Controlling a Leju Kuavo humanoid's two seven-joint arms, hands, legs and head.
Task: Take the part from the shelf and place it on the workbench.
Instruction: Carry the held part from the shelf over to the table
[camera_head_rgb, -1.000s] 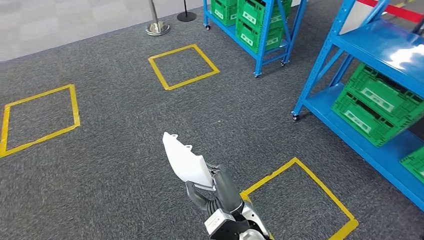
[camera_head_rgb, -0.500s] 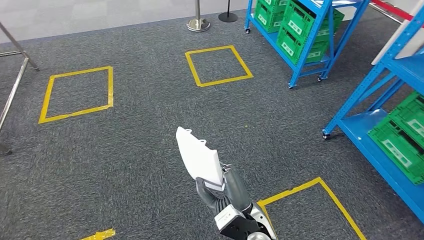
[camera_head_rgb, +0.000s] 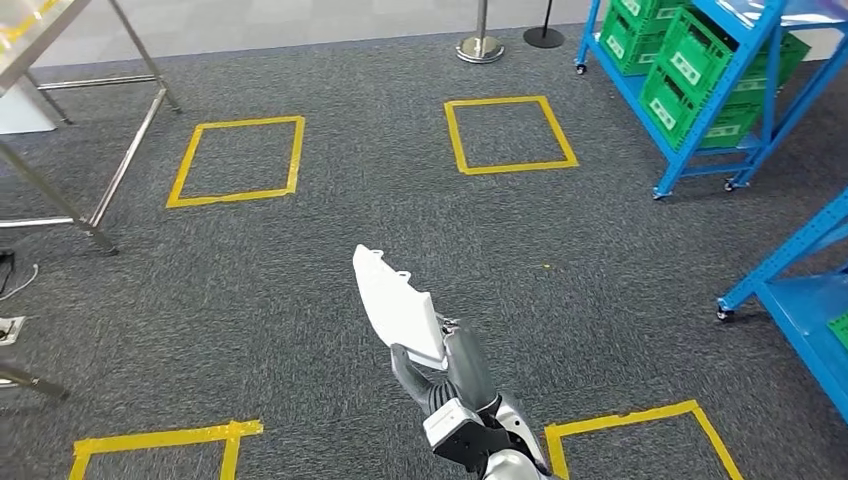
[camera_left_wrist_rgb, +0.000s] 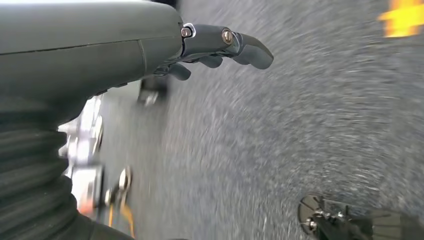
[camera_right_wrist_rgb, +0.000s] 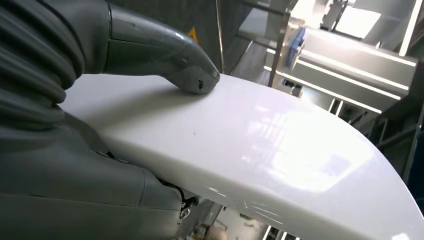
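One white plastic part (camera_head_rgb: 398, 306) is clamped in the right hand (camera_head_rgb: 447, 373), thumb (camera_right_wrist_rgb: 192, 75) pressing its upper face, carried above grey carpet (camera_head_rgb: 250, 290). Its long axis runs from the hand forward and slightly to the left. Metal workbench legs (camera_head_rgb: 120, 165) stand far left, well apart from the part; blue shelving (camera_head_rgb: 700, 90) lies far right. Left hand (camera_left_wrist_rgb: 220, 47) hangs with fingers loosely apart, holding nothing. Judgement: right hand is nearer the placement; transport unfinished
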